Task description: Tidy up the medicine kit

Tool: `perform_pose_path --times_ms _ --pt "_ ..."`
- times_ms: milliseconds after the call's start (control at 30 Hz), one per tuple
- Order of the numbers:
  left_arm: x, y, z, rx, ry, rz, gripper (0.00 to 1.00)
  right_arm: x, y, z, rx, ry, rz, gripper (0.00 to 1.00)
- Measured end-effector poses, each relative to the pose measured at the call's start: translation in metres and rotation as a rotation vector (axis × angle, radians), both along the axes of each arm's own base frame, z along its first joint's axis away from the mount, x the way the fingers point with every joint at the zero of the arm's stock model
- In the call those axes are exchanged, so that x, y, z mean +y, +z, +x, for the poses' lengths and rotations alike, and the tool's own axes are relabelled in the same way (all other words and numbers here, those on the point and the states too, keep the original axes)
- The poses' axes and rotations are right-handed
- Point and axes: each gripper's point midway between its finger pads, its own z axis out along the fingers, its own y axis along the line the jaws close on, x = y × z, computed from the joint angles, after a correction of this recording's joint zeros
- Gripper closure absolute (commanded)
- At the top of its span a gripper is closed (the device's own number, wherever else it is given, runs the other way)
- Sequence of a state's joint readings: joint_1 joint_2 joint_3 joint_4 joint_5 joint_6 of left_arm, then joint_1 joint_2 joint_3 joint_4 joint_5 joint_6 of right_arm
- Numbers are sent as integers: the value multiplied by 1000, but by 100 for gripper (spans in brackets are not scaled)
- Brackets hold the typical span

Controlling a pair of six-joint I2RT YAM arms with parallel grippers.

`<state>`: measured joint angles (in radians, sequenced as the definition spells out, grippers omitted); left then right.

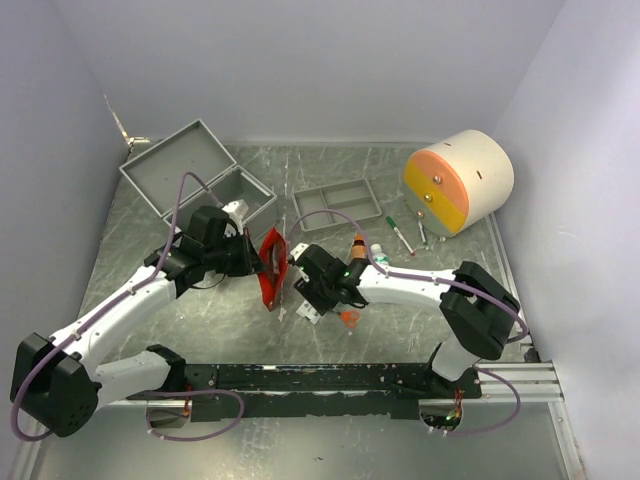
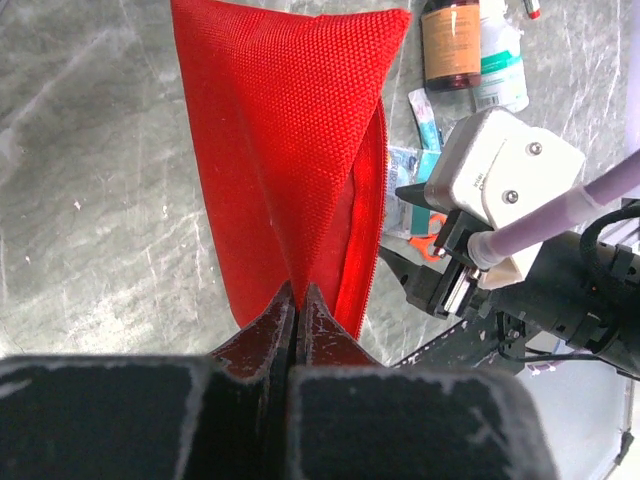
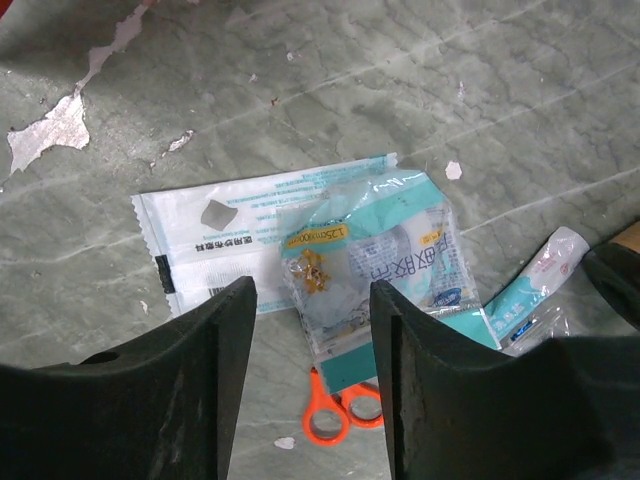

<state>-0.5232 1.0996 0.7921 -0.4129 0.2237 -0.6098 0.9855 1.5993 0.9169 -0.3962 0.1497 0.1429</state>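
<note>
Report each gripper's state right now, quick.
Left gripper: shut on the red pouch.
Right gripper: open, empty, above the packets.

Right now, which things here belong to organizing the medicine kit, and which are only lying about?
For the job:
medicine kit, lid open
red pouch, pinched by the left gripper
teal packet and white sachet, under the open right gripper
orange scissors
amber bottle
divided tray

Probably just lying about:
cream drum with an orange and yellow face
</note>
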Motion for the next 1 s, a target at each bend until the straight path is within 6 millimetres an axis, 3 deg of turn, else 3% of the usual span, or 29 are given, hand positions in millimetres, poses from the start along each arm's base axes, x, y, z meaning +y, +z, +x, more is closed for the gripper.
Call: perform_pose_path --times_ms 367,667,833,1000 --pt "5 -4 0 44 -2 -34 93 1 -6 -1 -38 145 -11 58" --pt "6 -7 -1 57 -7 -39 93 2 -1 14 -99 136 -34 46" --pt "7 -8 0 58 -7 -36 93 8 4 20 -114 133 -31 54" --pt "7 -9 0 61 -7 -34 93 8 -12 18 -72 156 -49 61"
